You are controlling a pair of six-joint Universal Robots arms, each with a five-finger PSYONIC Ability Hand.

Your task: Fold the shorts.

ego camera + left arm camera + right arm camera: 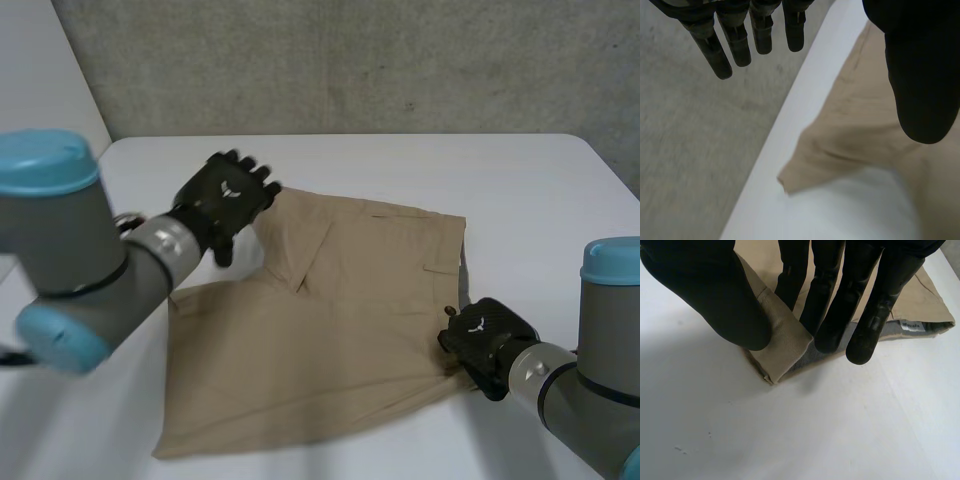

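The tan shorts (330, 320) lie flat on the white table (520, 190), one leg end turned over near the far left. My left hand (225, 195) hovers above that far left corner, open. In the left wrist view its fingers (735, 40) are straight, the thumb stands apart, and nothing is between them; a corner of the shorts (810, 165) lies below, near the table's edge. My right hand (487, 338) is at the shorts' right edge by the waistband. In the right wrist view the thumb (715, 295) and fingers pinch a folded bit of the waistband (785, 342), lifted slightly.
A grey concrete wall (350, 60) stands behind the table. The table's far edge (790, 115) runs close to the left hand, with the wall beyond it. Bare table lies in front of the shorts and to the right.
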